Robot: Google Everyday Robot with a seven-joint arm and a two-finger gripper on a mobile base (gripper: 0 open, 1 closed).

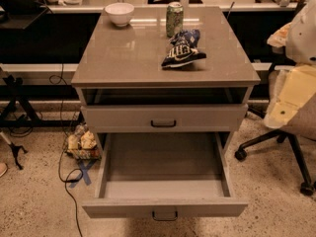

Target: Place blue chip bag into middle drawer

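Observation:
The blue chip bag (182, 51) lies crumpled on the grey cabinet top (128, 58), right of centre, just in front of the green soda can (174, 19). The middle drawer (118, 209) is pulled wide open below, its dark handle (164, 215) facing me and its inside bare. The identical drawer above it (163, 117) is closed. My open gripper, pale white and yellowish, shows at the right edge, apart from the bag and the cabinet.
A white bowl (120, 13) stands at the back left of the top. An office chair base with castors (276, 147) is on the floor to the right. Cables and a small bundle of clutter (81, 142) lie to the cabinet's left.

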